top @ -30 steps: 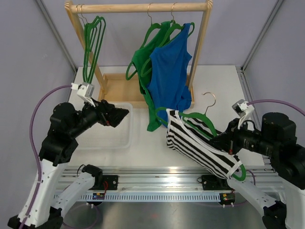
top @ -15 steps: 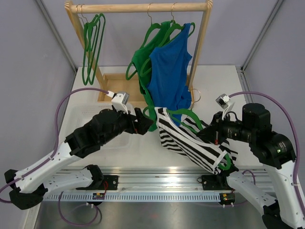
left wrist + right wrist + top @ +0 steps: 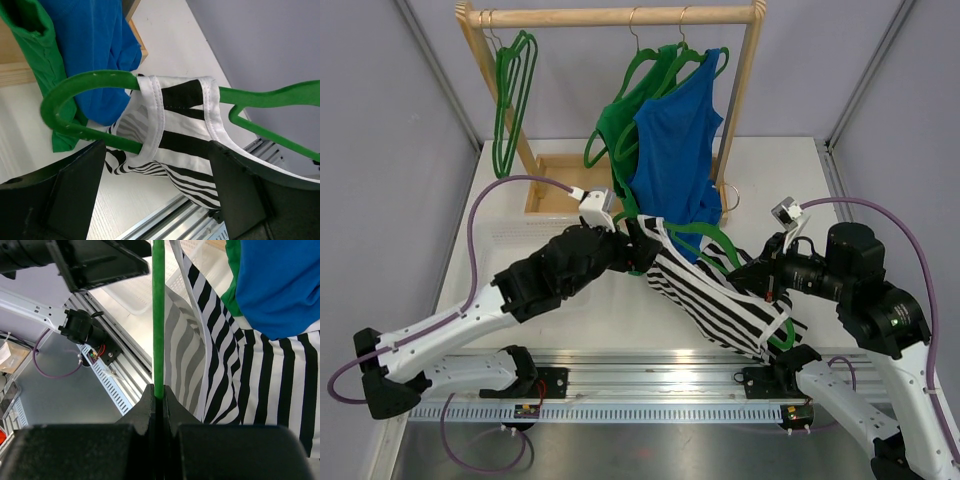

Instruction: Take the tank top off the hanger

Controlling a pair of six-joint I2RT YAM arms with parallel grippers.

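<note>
A black-and-white striped tank top (image 3: 720, 300) hangs on a green hanger (image 3: 705, 232) held slantwise low over the table. My right gripper (image 3: 760, 278) is shut on the hanger's bar (image 3: 158, 315), with the striped cloth (image 3: 260, 385) beside it on the right. My left gripper (image 3: 645, 252) is open at the hanger's far left end. In the left wrist view its fingers (image 3: 75, 195) stand wide apart just below the hanger's curved end (image 3: 85, 80) and the white-edged straps (image 3: 185, 120), touching nothing.
A wooden rack (image 3: 610, 15) at the back carries a blue tank top (image 3: 675, 150), a green one (image 3: 615, 130) and empty green hangers (image 3: 510, 90). A clear plastic bin (image 3: 510, 235) lies at the left, partly under my left arm. An aluminium rail (image 3: 650, 370) runs along the near edge.
My left arm has swung right from over the bin to the hanger's left end, still open. My right gripper has carried the hanger and striped top leftward toward the centre.
</note>
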